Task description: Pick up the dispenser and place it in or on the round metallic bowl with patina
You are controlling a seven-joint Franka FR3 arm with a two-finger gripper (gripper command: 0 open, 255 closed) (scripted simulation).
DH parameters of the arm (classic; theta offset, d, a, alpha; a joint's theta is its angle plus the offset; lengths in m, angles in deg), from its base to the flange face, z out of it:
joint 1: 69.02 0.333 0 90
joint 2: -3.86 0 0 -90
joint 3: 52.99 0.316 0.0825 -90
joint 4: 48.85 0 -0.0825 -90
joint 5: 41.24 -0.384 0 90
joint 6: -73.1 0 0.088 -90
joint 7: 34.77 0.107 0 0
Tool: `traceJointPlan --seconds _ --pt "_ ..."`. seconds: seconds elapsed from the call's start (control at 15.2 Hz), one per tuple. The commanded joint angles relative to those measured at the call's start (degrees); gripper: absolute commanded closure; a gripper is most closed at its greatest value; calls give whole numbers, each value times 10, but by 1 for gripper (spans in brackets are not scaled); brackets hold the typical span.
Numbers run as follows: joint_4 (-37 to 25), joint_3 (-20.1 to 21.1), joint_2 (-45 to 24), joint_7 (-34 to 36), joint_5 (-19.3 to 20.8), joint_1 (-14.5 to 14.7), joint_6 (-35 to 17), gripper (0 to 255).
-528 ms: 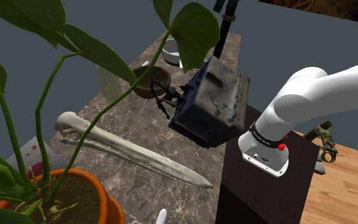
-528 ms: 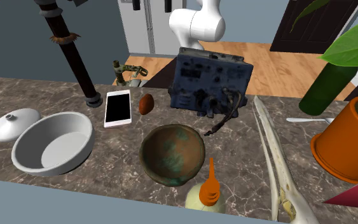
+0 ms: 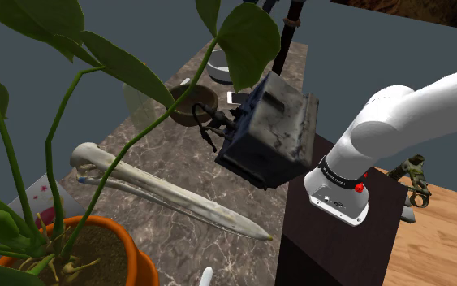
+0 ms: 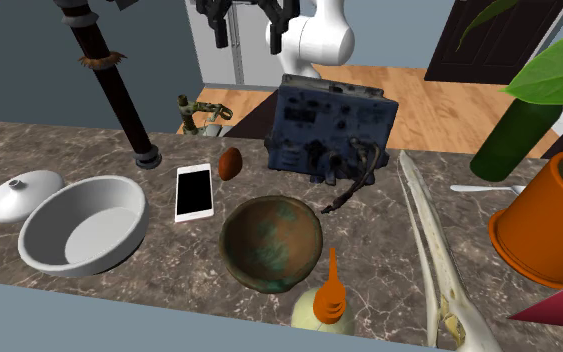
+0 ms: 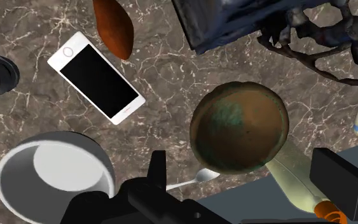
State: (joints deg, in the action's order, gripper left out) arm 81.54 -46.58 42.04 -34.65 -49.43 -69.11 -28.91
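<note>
The dispenser (image 4: 325, 300) is a pale yellowish bottle with an orange nozzle, standing at the marble counter's near edge in the second exterior view. Right behind it sits the round brown bowl with green patina (image 4: 271, 242), nothing inside. My black gripper (image 4: 249, 22) hangs open high above the counter's far side. In the wrist view the open gripper (image 5: 242, 159) looks down on the bowl (image 5: 240, 132), and the dispenser (image 5: 298, 186) lies beside the bowl, next to one finger. In the shoulder view the bowl (image 3: 194, 104) is partly hidden by a leaf stalk.
A white phone (image 4: 194, 192), a brown oval lump (image 4: 231, 163) and a white bowl (image 4: 81, 222) with its lid (image 4: 24, 193) lie by the patina bowl. A dark old box with a cable (image 4: 329, 125), a long bone (image 4: 434, 250), an orange plant pot (image 4: 549, 215) and a black pole (image 4: 109, 80) crowd the counter.
The gripper has come into the top of the second exterior view. The white phone has slid nearer the patina bowl and turned a little.
</note>
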Motion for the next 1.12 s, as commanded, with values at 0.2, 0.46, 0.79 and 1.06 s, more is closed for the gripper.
traceJointPlan --seconds 0.2,0.46,0.79,1.06 --pt "-42 47 -92 47 -10 7 -49 0" --pt "-87 81 -170 85 -5 10 -80 0" --pt "-160 119 -276 137 18 15 -107 0" --pt "-232 143 -366 182 49 24 -118 0"
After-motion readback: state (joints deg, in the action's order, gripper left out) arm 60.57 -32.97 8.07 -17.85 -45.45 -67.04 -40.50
